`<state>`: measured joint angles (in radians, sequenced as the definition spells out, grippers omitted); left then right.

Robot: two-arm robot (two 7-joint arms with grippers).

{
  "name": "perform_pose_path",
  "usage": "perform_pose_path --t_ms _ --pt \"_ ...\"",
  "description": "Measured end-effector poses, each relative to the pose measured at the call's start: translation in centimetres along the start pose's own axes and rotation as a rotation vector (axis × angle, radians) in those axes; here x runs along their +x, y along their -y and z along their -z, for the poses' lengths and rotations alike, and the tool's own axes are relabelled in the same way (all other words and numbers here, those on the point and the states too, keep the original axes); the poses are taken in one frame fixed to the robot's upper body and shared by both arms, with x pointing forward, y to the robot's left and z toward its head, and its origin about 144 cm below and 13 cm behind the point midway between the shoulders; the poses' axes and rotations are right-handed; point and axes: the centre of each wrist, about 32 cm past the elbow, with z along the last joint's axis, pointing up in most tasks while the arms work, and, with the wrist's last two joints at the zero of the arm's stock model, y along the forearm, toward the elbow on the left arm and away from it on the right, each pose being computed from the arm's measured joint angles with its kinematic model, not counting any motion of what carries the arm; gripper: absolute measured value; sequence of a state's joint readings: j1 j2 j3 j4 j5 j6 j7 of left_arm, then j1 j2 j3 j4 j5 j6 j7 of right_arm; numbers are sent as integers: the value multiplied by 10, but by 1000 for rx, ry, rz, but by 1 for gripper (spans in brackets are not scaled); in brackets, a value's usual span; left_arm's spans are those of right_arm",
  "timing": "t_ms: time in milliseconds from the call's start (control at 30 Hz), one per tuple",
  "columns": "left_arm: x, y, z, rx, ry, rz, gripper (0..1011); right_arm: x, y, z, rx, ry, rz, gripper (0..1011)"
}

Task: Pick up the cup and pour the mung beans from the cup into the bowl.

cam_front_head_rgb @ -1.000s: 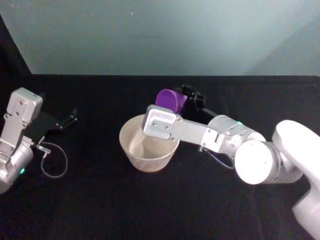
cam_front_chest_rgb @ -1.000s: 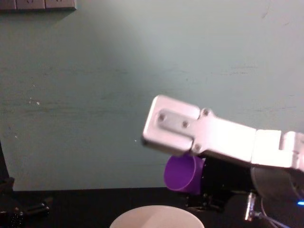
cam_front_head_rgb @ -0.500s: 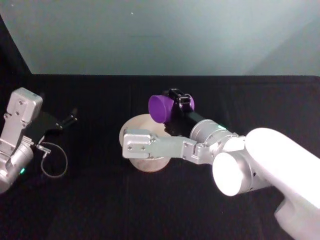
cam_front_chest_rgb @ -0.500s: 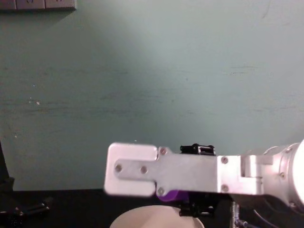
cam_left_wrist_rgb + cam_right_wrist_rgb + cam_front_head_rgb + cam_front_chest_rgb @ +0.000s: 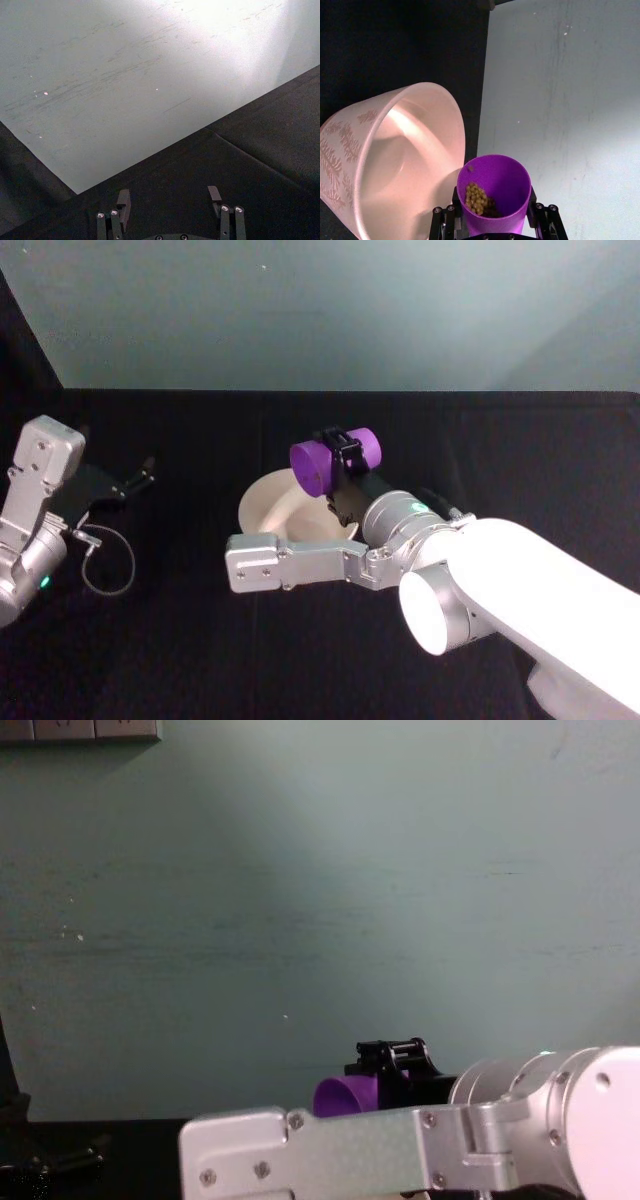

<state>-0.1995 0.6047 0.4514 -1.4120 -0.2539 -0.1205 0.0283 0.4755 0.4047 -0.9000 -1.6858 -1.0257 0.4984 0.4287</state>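
Your right arm reaches forward to the middle with the forearm bent across, and the wrist is rolled so the right gripper (image 5: 343, 453) lies sideways, its jaws clamped on the cup (image 5: 312, 468). Your left gripper (image 5: 170, 196) is parked at far left, jaws apart.

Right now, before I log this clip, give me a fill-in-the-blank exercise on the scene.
1. The right gripper is shut on the ___ cup, which is tipped on its side.
2. The mung beans sit inside the ___, next to the bowl.
3. The left gripper, parked off to the left, is ___.
Missing words: purple; cup; open.
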Motion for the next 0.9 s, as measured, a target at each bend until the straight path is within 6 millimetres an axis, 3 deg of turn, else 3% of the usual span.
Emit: perform_pose_path --t_ms 900 --pt "0 0 0 0 0 0 1000 -7 -1 -13 -22 136 -6 722"
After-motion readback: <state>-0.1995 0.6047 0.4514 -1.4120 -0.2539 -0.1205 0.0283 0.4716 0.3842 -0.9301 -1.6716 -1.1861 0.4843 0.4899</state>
